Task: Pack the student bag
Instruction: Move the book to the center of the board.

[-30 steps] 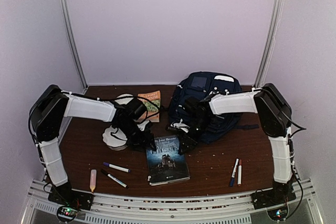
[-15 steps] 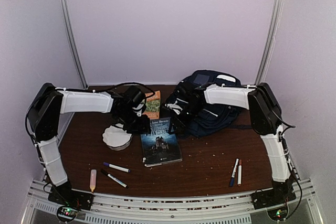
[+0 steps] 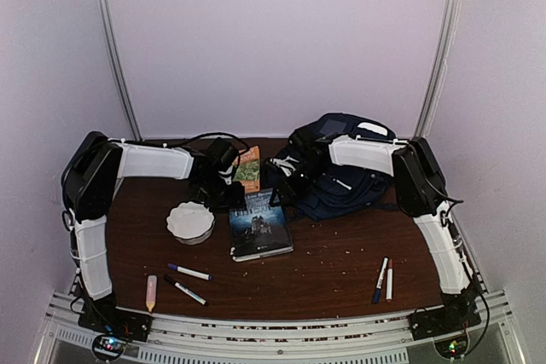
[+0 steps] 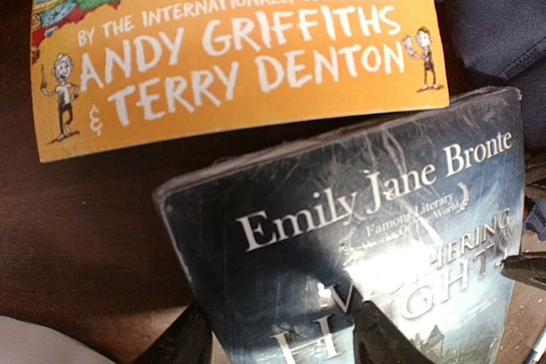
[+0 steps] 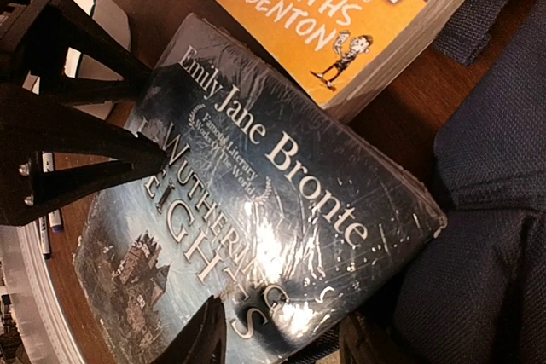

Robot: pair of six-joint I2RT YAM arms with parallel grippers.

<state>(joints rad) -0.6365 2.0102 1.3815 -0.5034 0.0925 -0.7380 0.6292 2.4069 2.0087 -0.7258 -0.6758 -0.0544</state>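
- student bag (image 3: 345,176): navy backpack slumped just to the right of the right gripper (image 5: 286,338) and beyond it
- Wuthering Heights paperback (image 3: 260,223): cover up, its far end under both grippers
- orange Griffiths and Denton paperback (image 4: 230,49): just ahead of the left gripper (image 4: 281,334)
- white bowl (image 3: 190,222): near the left gripper, back and to its left
- left gripper: jaws wide, one finger off the Wuthering Heights paperback's left edge, one over its cover
- right gripper: jaws partly apart astride the right edge; whether they grip, I cannot tell
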